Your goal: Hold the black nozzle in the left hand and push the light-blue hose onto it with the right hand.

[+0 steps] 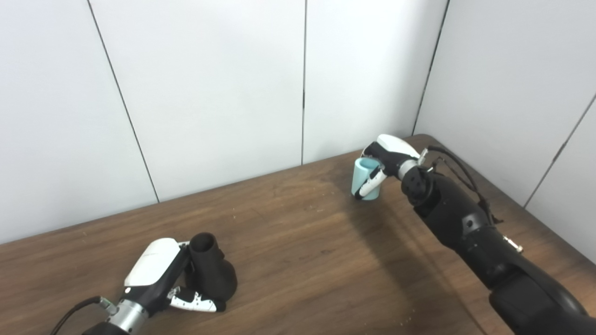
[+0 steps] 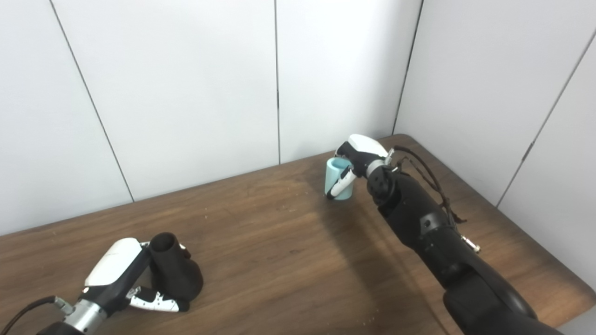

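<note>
The black nozzle (image 1: 210, 270) stands on the dark wooden worktop (image 1: 298, 242) near its front left part, narrow neck up and open mouth facing the ceiling, its wider flared base resting on the wood. The left hand (image 1: 160, 274) sits against the nozzle's left side, white back plate facing up. Its fingers (image 1: 198, 302) curl around the front of the flared base and touch it, so the hand is closed around the nozzle while the nozzle stands on the worktop.

The light-blue hose (image 1: 365, 179), a short pale tube, stands upright near the back right part of the worktop, close to the white wall panels (image 1: 209, 93), with its open end up. The right hand (image 2: 361, 156) reaches it from the right, its white shell above and just behind the tube's rim. 1 of its fingers (image 2: 340, 182) lies diagonally across the front of the tube, and the hand is wrapped around it. From these 2 head views I cannot tell whether the tube's base touches the wood or is just clear of it.

The nozzle and the hose are well apart, at opposite sides of the worktop, with bare wood between them. The right arm (image 1: 465, 223) stretches from the lower right corner toward the hose, a thin black cable (image 1: 461, 172) looping along its wrist.
</note>
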Tool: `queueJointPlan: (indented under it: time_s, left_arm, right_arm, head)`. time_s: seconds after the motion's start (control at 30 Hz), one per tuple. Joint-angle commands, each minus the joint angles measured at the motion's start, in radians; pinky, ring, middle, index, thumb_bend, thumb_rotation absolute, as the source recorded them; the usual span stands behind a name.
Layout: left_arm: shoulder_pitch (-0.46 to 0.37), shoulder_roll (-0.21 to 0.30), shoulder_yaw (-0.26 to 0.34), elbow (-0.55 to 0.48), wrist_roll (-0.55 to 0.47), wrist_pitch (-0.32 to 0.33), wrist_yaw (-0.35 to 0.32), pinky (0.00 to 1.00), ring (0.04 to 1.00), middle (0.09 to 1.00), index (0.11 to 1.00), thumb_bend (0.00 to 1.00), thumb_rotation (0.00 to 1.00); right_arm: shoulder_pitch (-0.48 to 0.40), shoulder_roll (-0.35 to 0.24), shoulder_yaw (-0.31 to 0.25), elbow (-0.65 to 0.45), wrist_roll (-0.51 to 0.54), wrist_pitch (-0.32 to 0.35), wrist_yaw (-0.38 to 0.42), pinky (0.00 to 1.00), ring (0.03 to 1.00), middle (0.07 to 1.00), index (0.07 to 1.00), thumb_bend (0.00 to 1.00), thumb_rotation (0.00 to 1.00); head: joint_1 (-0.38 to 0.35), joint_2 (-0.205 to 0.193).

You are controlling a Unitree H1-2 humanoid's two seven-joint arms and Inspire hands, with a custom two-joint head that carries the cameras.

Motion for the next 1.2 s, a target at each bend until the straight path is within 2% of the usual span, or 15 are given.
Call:
queueJointPlan:
  time_s: [0.0, 0.23, 0.43, 0.63, 0.73, 0.9, 0.97, 1.0, 1.07, 1.17]
  left_arm:
    - [0.087, 0.058, -0.039, 0.059, 0.06, 0.066, -0.119, 0.43, 0.467, 0.45, 0.496, 0.53, 0.0]
    - [0.09, 0.054, -0.032, 0.047, 0.042, 0.066, -0.129, 0.42, 0.461, 0.451, 0.496, 0.53, 0.0]
    - [0.082, 0.038, -0.035, 0.041, 0.05, 0.083, -0.141, 0.43, 0.466, 0.456, 0.494, 0.53, 0.0]
    - [0.07, 0.02, -0.05, 0.02, 0.068, 0.121, -0.164, 0.42, 0.463, 0.448, 0.497, 0.53, 0.0]
    - [0.067, 0.011, -0.058, 0.008, 0.074, 0.143, -0.174, 0.43, 0.467, 0.471, 0.489, 0.53, 0.0]
    - [0.061, -0.01, -0.067, -0.013, 0.082, 0.179, -0.194, 0.46, 0.477, 0.48, 0.486, 0.53, 0.0]
    - [0.056, -0.024, -0.069, -0.018, 0.085, 0.194, -0.2, 0.46, 0.477, 0.478, 0.487, 0.53, 0.0]
    - [0.054, -0.029, -0.069, -0.019, 0.087, 0.198, -0.201, 0.47, 0.474, 0.469, 0.49, 0.53, 0.0]
    - [0.05, -0.044, -0.072, -0.019, 0.097, 0.212, -0.198, 0.46, 0.471, 0.459, 0.494, 0.53, 0.0]
    - [0.043, -0.061, -0.078, -0.018, 0.111, 0.232, -0.2, 0.44, 0.467, 0.463, 0.492, 0.53, 0.0]
  right_arm:
    - [-0.031, -0.03, -0.025, -0.033, 0.01, -0.039, -0.034, 0.43, 0.459, 0.496, 0.467, 0.52, 0.0]
    - [-0.017, -0.028, -0.038, -0.062, 0.024, -0.054, -0.045, 0.42, 0.452, 0.493, 0.476, 0.52, 0.0]
    - [-0.015, -0.011, -0.038, -0.196, 0.051, -0.065, -0.008, 0.4, 0.444, 0.492, 0.481, 0.52, 0.0]
    - [-0.052, 0.023, -0.015, -0.409, 0.105, -0.038, 0.108, 0.39, 0.44, 0.486, 0.488, 0.52, 0.0]
    - [-0.077, 0.044, 0.003, -0.486, 0.119, -0.015, 0.173, 0.34, 0.436, 0.492, 0.497, 0.5, 0.0]
    - [-0.13, 0.068, 0.039, -0.562, 0.122, 0.025, 0.266, 0.32, 0.437, 0.494, 0.493, 0.5, 0.0]
    - [-0.147, 0.073, 0.051, -0.592, 0.124, 0.037, 0.3, 0.32, 0.438, 0.494, 0.495, 0.5, 0.0]
    - [-0.151, 0.075, 0.053, -0.601, 0.125, 0.04, 0.311, 0.32, 0.44, 0.493, 0.497, 0.5, 0.0]
    - [-0.161, 0.085, 0.063, -0.634, 0.127, 0.045, 0.336, 0.32, 0.441, 0.492, 0.499, 0.5, 0.0]
    - [-0.174, 0.103, 0.075, -0.656, 0.129, 0.034, 0.353, 0.32, 0.443, 0.49, 0.503, 0.5, 0.0]
  head:
    - [-0.006, 0.001]
    - [0.023, 0.008]
    - [0.106, 0.029]
    - [0.19, 0.044]
    - [0.227, 0.05]
    - [0.294, 0.067]
    - [0.348, 0.08]
    - [0.348, 0.08]
    - [0.403, 0.09]
    - [0.428, 0.097]
